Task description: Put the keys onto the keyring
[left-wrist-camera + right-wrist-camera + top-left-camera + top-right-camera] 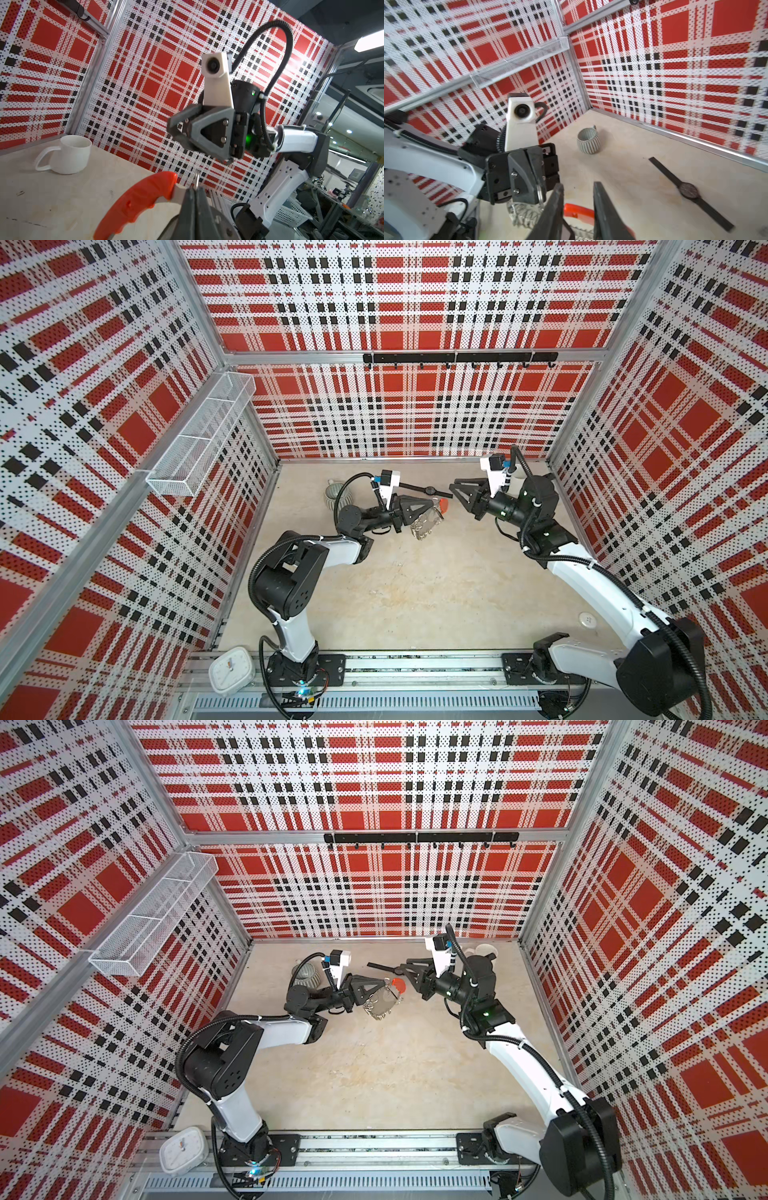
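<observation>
My left gripper (433,506) is shut on a thin silver ring at the edge of the keyring (424,526) and holds it above the table, near the middle in both top views. The keyring's red curved bar (141,201) juts out beside the shut left gripper (194,190). Its grey plate and silver rings (525,214) hang below. My right gripper (456,486) faces it from the right, a short way off and open. In the right wrist view the keyring's red bar and some silver metal show between that gripper's (578,186) fingers. The keys do not show clearly; a dark shape low behind one right finger (556,207) may be them.
A black wristwatch (430,490) lies flat on the table behind the grippers. A ribbed grey cup (338,497) stands at the back left, a white mug (70,154) at the back right. A white clock (230,670) sits by the front rail. A wire basket (199,435) hangs on the left wall.
</observation>
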{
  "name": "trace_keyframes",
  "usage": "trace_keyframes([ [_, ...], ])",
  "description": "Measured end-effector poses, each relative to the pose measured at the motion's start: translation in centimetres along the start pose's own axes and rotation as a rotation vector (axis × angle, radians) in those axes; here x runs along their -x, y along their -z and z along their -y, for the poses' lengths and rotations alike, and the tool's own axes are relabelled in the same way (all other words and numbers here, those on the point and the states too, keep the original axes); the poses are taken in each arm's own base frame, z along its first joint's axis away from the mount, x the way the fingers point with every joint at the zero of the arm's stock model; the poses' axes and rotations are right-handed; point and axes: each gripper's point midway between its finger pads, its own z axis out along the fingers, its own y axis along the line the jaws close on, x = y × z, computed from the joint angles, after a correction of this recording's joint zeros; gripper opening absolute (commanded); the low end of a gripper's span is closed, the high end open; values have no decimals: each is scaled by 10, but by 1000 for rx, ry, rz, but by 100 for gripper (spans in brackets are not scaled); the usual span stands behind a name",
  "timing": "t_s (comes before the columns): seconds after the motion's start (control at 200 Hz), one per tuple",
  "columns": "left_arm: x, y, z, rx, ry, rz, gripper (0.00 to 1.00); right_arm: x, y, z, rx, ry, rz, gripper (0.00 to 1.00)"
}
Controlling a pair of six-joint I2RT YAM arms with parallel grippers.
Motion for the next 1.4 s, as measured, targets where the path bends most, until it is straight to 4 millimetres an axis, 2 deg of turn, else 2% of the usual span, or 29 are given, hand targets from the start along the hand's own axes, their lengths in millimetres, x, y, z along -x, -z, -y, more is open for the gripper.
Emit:
trace_keyframes([
  [0.256, 14, 4, -9, 47, 39, 66, 0, -12, -16, -27, 131, -20, -12, 22],
  [0.426, 19, 4, -10, 60, 49, 93, 0, -21, -25, -36, 172, -21, -30, 22],
  [0.702, 30, 4, -2, 55, 40, 121, 0, -26, -34, -34, 187, -23, -38, 20],
  [0.962, 33, 3, 1, 49, 40, 127, 0, -16, -41, -38, 202, -2, -24, 10],
  [1.147, 34, 3, 1, 50, 43, 131, 0, -19, -45, -38, 205, -4, -33, 2],
  [1.403, 35, 3, 1, 52, 43, 135, 0, -25, -49, -40, 210, -4, -44, 0],
])
